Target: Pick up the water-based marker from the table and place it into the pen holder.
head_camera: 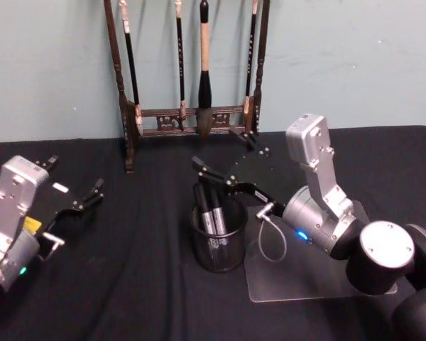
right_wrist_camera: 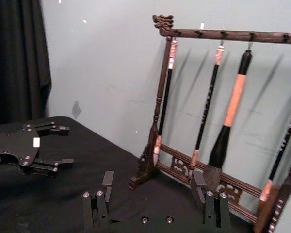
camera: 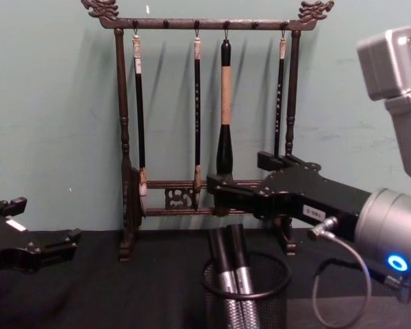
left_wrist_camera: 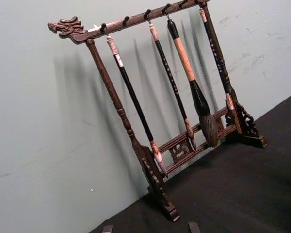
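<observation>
The pen holder [head_camera: 219, 245] [camera: 247, 298], a black mesh cup, stands mid-table on the black cloth table [head_camera: 128, 291]. Two grey-barrelled markers with black caps [head_camera: 211, 213] [camera: 227, 271] stand upright inside it; I cannot tell which one is the water-based marker. My right gripper [head_camera: 229, 158] [camera: 241, 175] [right_wrist_camera: 153, 187] hovers just above and behind the holder, open, with nothing between its fingers. My left gripper [head_camera: 74, 177] [camera: 35, 223] [right_wrist_camera: 60, 145] hangs open at the table's left side, holding nothing.
A tall dark wooden brush rack [head_camera: 188, 124] [left_wrist_camera: 160, 160] [right_wrist_camera: 218, 170] [camera: 205, 199] with several hanging brushes stands at the back against the wall. A clear flat sheet [head_camera: 305, 284] lies under my right arm. Bare cloth lies between the holder and the left gripper.
</observation>
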You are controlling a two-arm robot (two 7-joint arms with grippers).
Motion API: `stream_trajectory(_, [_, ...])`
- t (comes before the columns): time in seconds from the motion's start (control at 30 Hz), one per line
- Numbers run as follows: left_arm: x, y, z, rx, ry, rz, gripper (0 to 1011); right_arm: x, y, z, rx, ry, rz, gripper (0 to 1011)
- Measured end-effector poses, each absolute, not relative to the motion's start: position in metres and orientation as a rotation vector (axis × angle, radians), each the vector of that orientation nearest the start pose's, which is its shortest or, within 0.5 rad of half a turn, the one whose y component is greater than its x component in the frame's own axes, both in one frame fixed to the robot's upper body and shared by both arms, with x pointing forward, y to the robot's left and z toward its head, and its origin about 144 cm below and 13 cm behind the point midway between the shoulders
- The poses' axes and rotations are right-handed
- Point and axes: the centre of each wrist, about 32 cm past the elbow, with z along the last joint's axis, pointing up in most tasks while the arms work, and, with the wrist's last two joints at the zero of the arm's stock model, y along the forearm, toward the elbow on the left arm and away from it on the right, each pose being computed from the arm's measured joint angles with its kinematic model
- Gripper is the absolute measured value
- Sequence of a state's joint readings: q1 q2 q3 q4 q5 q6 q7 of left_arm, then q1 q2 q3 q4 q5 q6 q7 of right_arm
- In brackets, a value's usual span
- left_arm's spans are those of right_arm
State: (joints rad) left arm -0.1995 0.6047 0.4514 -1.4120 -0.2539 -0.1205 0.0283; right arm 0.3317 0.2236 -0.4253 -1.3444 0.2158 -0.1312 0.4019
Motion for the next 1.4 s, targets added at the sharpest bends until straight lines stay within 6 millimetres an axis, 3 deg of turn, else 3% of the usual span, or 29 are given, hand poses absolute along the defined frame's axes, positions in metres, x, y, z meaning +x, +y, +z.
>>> stream_trajectory(0.37, [0.489,0.31,1.14,0.304,-0.285,1.248,1009,0.515,-0.195,1.162,0.014,-0.14,-0.905,1002])
stream_trajectory(0.97, [0.489,0.31,1.14,0.304,-0.285,1.248,1009,0.503,-0.211,1.157,0.033,-0.131,-1.007,1002])
stream_trajectory(1.4, [0.489,0.31,1.14,0.305,-0.285,1.248,1009,0.491,-0.217,1.143,0.014,-0.122,-1.091,1002])
